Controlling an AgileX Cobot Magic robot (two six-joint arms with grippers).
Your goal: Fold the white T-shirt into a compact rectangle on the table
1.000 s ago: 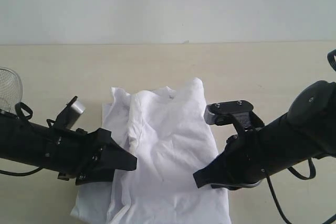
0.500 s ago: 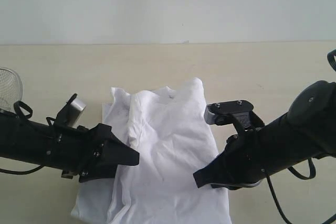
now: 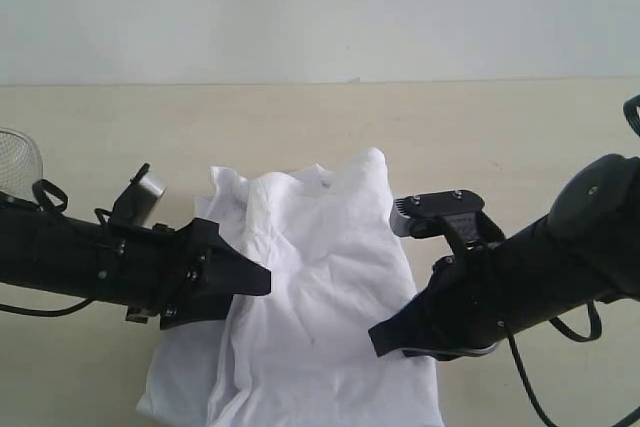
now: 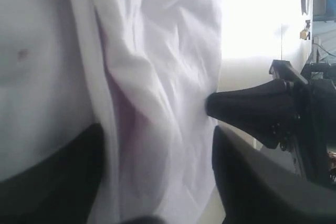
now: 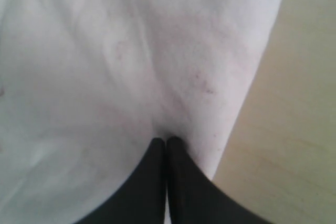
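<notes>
The white T-shirt lies plain side up on the table, folded into a long strip that runs toward the near edge. My left gripper is at the shirt's left edge and stands open. In the left wrist view its two dark fingers straddle a ridge of cloth. My right gripper is at the shirt's right edge, shut. Its fingertips touch the cloth just inside the hem, with nothing seen between them. The right gripper also shows in the left wrist view.
A round wire-mesh basket stands at the far left edge of the table. A pale wall rises behind the table's far edge. Bare tabletop lies just right of the shirt's hem.
My left gripper has slid to the right and slightly away from the near edge, farther over the shirt's left edge. The right arm and the shirt have stayed where they were.
</notes>
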